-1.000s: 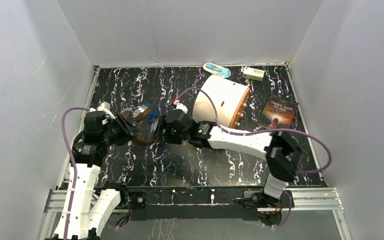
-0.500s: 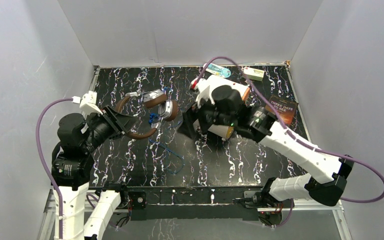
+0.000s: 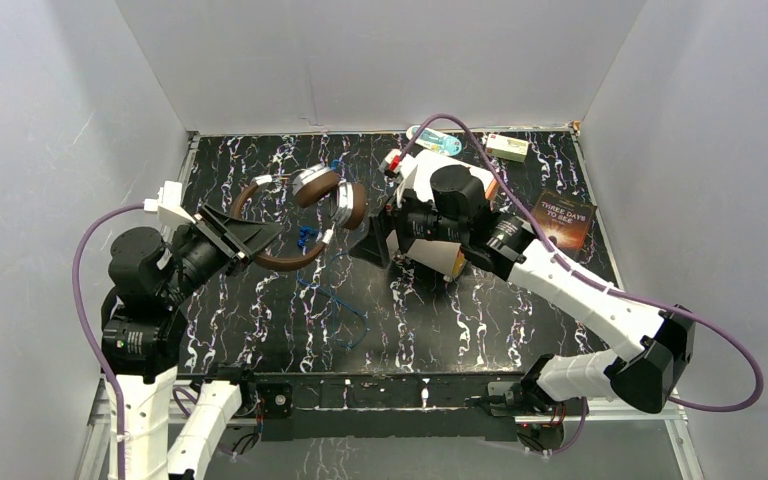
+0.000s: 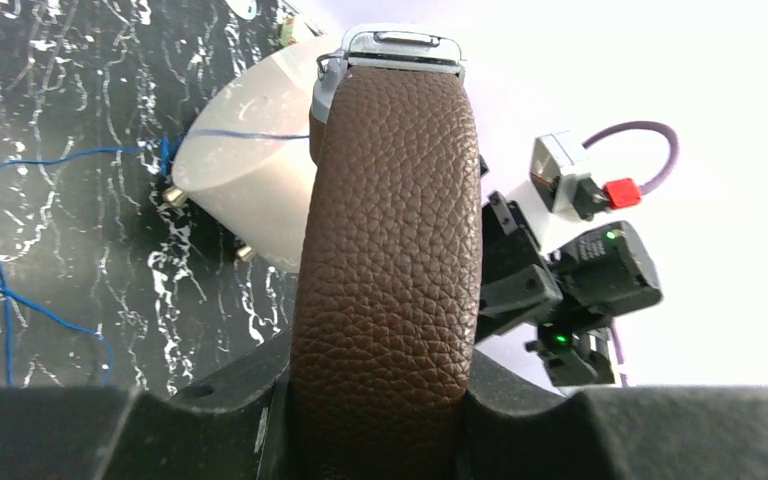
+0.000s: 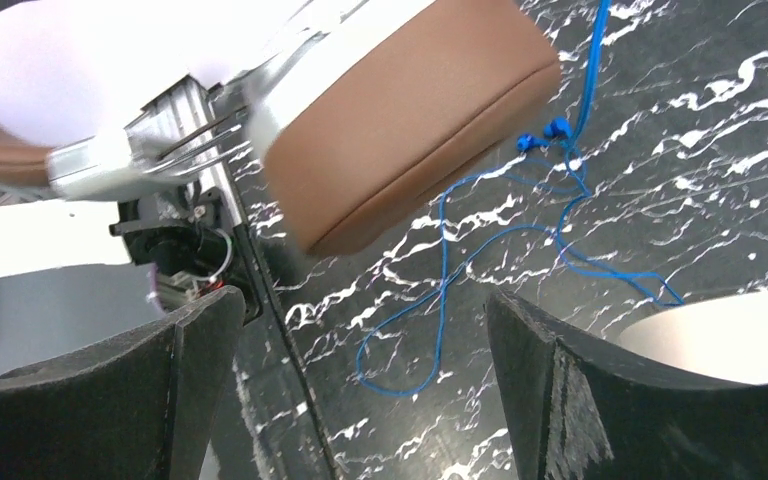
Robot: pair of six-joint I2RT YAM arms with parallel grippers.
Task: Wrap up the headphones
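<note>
Over black marbled bench (image 3: 440, 320), left gripper (image 3: 260, 238) pinches the headphones (image 3: 313, 188) aloft; right gripper (image 3: 377, 240) hangs spread wide beside them.

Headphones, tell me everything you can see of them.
The headphones are brown over-ear ones: a padded, grained leather-like headband, silver metal sliders and cup backs, smooth brown ear cushions. A thin blue cable hangs from them and lies in loose loops on the table. The left claw is shut on the headband and holds them up, cups toward the right. The right claw stands open near one cup, apart from it.
</note>
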